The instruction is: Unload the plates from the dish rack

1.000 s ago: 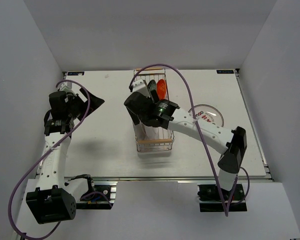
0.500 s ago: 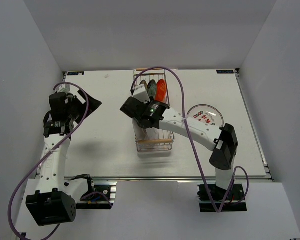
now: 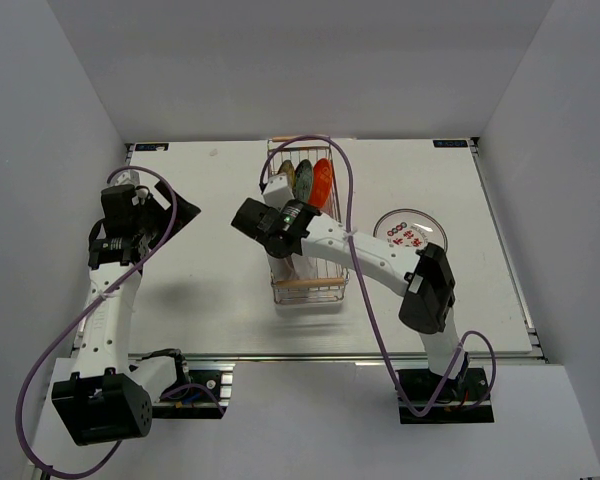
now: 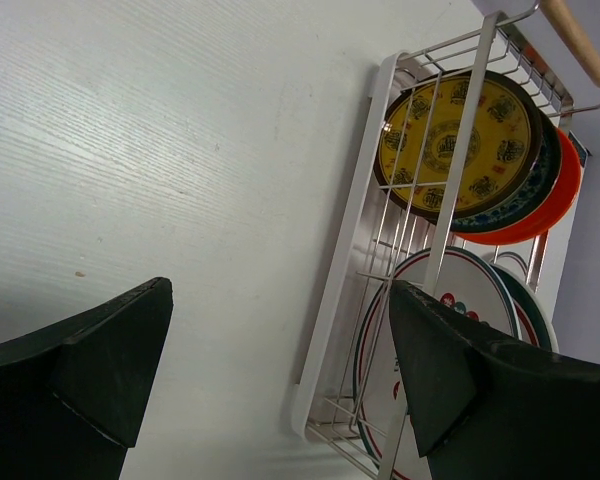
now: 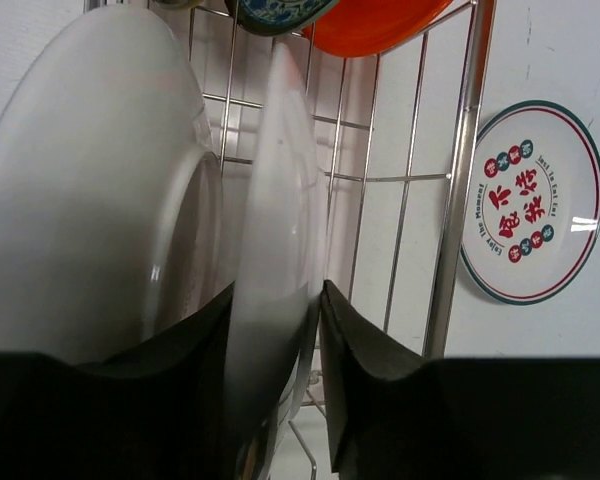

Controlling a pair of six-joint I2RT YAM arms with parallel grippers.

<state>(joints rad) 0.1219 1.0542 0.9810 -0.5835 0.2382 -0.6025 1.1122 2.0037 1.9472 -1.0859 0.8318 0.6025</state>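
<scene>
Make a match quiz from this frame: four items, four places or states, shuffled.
Items:
1. teal-rimmed plate
2. orange plate
3. white plate
4. left gripper

Places or states:
A. open, over the table left of the dish rack
B. upright at the dish rack's far end
C. between the right gripper fingers
D. flat on the table, right of the dish rack

Pairs: 1-D, 2-B, 3-C, 4-A

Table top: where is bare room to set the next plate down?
Bare: between the dish rack and the left arm; between the teal-rimmed plate and the near edge; the far right corner. Crowded: inside the rack, around the right end effector.
</scene>
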